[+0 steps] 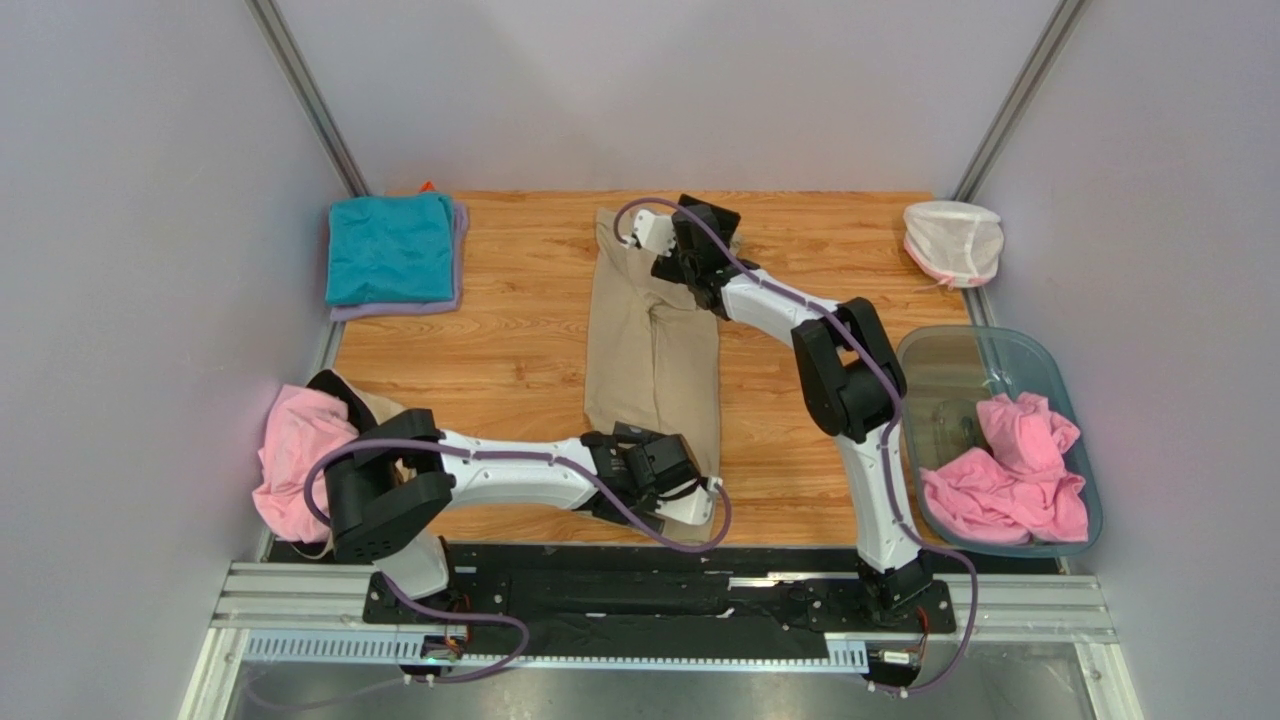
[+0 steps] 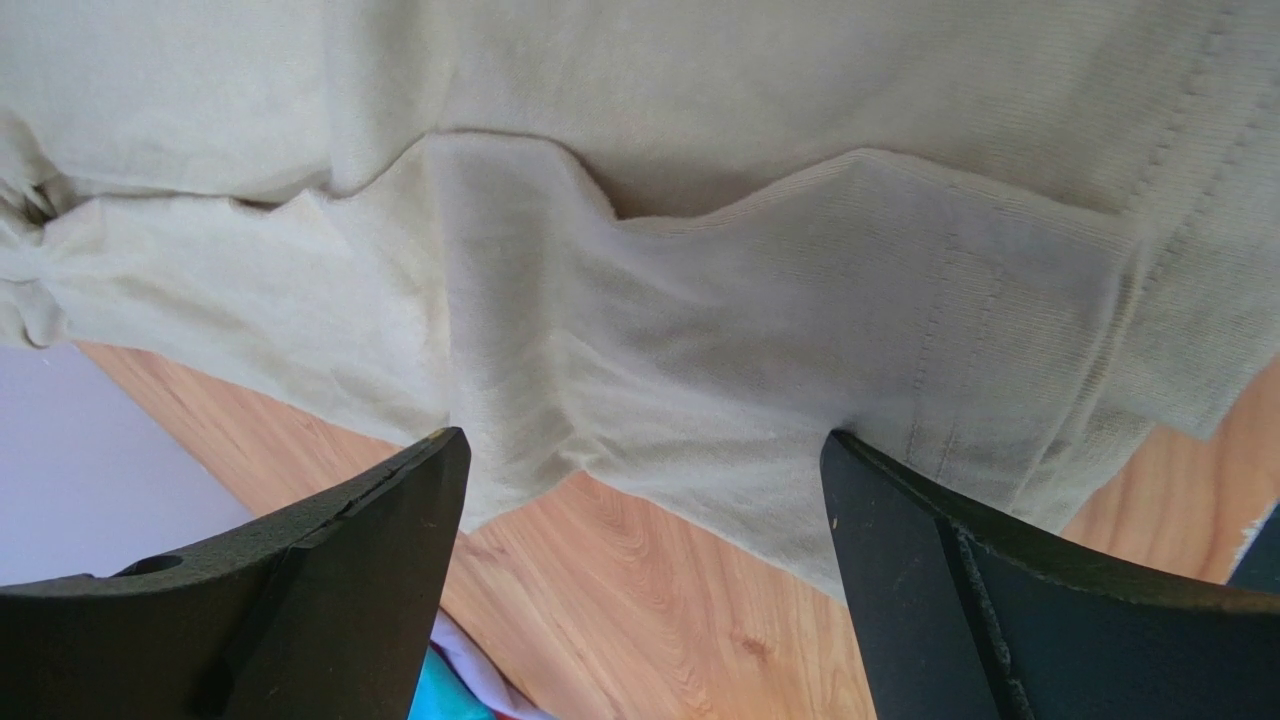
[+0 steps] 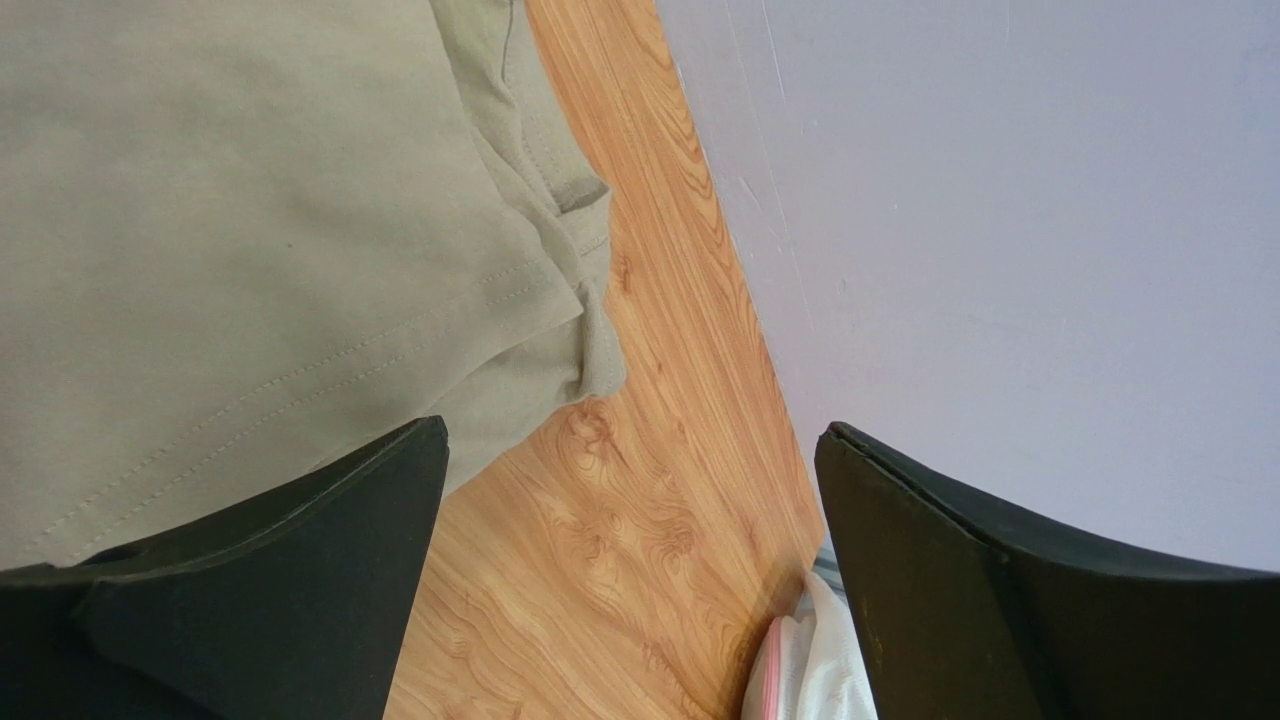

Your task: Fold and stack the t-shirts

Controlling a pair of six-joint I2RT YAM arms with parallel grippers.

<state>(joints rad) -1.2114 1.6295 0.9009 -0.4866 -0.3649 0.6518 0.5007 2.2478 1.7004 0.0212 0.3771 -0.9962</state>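
A tan-beige t-shirt [image 1: 649,353] lies as a long narrow strip down the middle of the wooden table [image 1: 511,345]. My left gripper [image 1: 679,483] hovers at its near end, jaws open and empty; in the left wrist view the hem [image 2: 676,300] lies just beyond the left gripper [image 2: 639,495]. My right gripper [image 1: 643,240] is at the strip's far end, open and empty, with the shirt's corner [image 3: 226,225] beside the left finger of the right gripper [image 3: 631,480]. A folded teal t-shirt [image 1: 391,248] rests on a lilac one [image 1: 394,311] at the back left.
A crumpled pink t-shirt [image 1: 293,450] sits at the table's left edge by the left arm's base. A clear bluish tub [image 1: 1037,360] at the right holds more pink cloth [image 1: 1007,480]. A white net pouch [image 1: 951,240] lies at the back right corner. Grey walls enclose the table.
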